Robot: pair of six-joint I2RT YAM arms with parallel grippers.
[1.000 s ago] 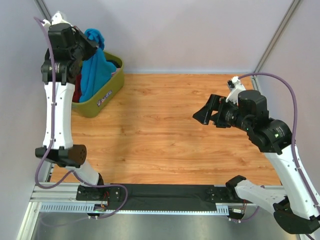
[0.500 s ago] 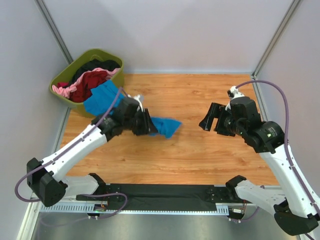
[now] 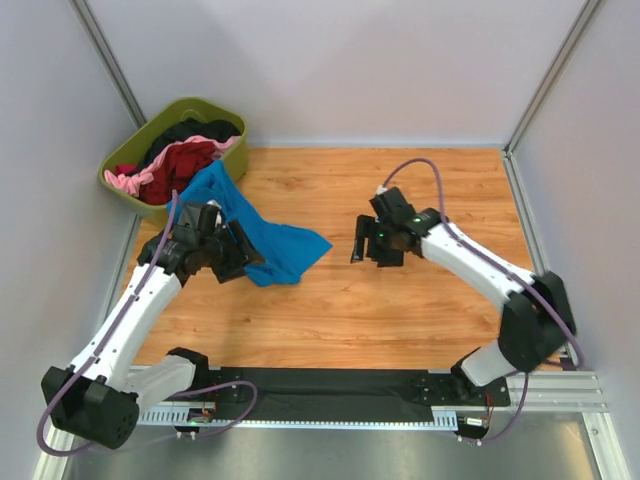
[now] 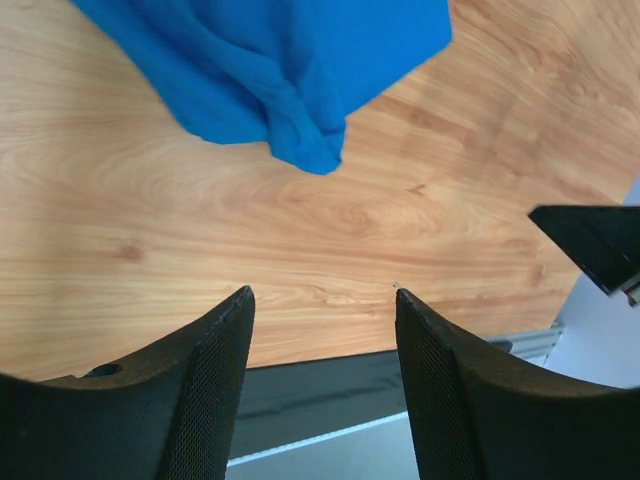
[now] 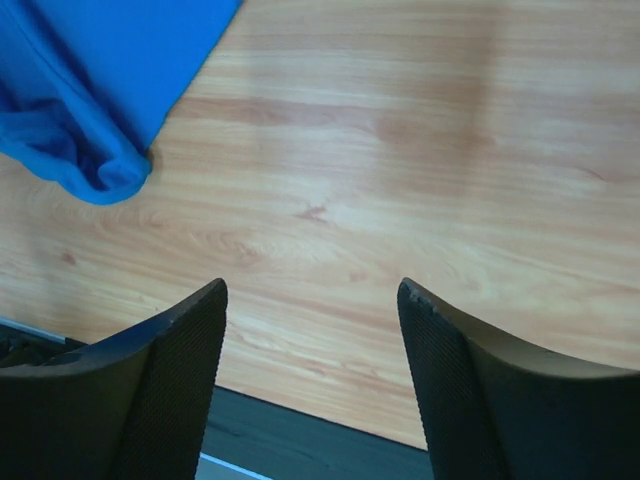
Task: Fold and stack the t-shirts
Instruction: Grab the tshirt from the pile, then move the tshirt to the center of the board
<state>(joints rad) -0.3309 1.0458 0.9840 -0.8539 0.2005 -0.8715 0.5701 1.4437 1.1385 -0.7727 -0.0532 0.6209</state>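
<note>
The job is at its very start. Only 1 shirt, the blue t-shirt [image 3: 285, 248], is out on the worktop [image 3: 420, 310]. It lies there rumpled and bunched, not spread flat, with no fold made in it and no stack begun anywhere. It sits left of the middle of the wood, its far corner reaching up to the near wall of the olive-green tub [image 3: 112, 160]; whether it touches or hangs on that wall I cannot tell. The left fingers [image 4: 205, 380] are spread apart with nothing between them. In their own wrist view they are over bare wood, and the shirt's bunched edge lies just beyond their tips, apart from them. The right fingers [image 5: 165, 380] are likewise parted and empty, over bare wood to the right of the shirt, whose nearest hem shows untouched at the upper left of that wrist view. What is left, as I judge it, is nearly everything: flattening and folding this shirt, then fetching, folding and stacking the others. The tub stands in the far left corner and holds at least 3 more garments heaped together: a dark red t-shirt [image 3: 185, 160] in the middle, a pink t-shirt [image 3: 128, 183] toward the near left rim, and a black t-shirt [image 3: 200, 130] at the back.
</note>
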